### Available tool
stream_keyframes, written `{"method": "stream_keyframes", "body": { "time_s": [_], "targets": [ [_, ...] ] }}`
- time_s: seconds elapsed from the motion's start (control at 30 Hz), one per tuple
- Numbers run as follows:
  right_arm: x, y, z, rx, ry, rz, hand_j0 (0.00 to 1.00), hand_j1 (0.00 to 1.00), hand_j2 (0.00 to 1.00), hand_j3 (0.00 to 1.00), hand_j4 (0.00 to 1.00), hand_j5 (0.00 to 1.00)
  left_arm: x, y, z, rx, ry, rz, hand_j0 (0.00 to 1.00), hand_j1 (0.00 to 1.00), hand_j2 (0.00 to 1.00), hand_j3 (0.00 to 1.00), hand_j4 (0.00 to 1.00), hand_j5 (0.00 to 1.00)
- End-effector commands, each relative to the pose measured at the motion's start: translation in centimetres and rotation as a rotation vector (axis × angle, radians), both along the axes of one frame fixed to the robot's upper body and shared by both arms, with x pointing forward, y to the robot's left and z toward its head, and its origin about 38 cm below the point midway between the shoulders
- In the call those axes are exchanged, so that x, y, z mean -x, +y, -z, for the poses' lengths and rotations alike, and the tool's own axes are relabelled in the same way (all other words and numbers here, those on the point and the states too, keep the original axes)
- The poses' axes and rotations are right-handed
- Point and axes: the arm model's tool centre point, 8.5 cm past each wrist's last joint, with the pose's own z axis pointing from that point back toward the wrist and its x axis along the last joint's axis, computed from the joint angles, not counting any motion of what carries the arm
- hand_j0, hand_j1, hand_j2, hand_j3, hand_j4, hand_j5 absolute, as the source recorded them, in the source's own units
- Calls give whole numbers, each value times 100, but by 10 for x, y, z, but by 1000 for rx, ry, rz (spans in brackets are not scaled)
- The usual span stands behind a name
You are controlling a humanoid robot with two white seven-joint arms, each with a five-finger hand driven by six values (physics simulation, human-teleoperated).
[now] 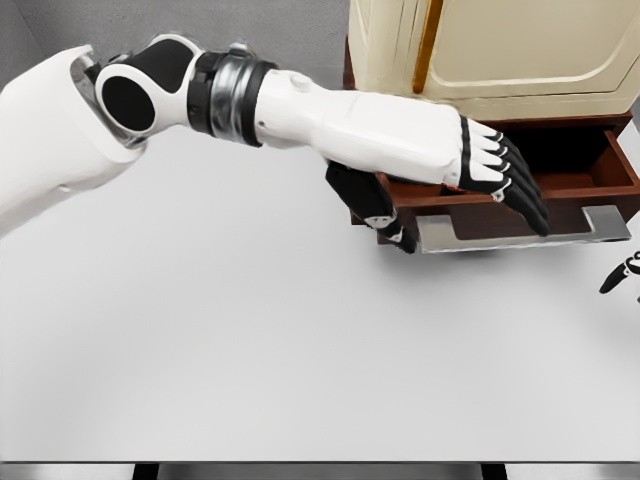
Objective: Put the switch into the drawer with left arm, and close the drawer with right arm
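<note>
Brown wooden drawer (600, 165) open | left hand (480, 160) fingers (525, 200) spread above it | right hand (622, 272) unclear

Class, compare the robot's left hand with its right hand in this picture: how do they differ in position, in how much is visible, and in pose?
The white-and-black left hand reaches over the open brown wooden drawer, while the right hand sits at the picture's right edge above the white table.
The left hand shows almost whole with its arm; of the right, only dark fingertips show.
The left hand's fingers are extended and hold nothing visible; the right hand's pose cannot be judged.
</note>
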Motion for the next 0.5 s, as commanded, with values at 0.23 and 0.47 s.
{"method": "stream_keyframes", "body": {
  "time_s": [0.23,0.47],
  "targets": [
    [0,0,0,-6,2,2,59,59,59,59,59,59,-24,15,47,-327,675,-525,100,100,100,100,100,100],
    [-1,0,-2,5,4,-3,59,59,59,59,59,59,-23,26,38,-305,757,-516,100,100,100,100,100,100]
  ]
}}
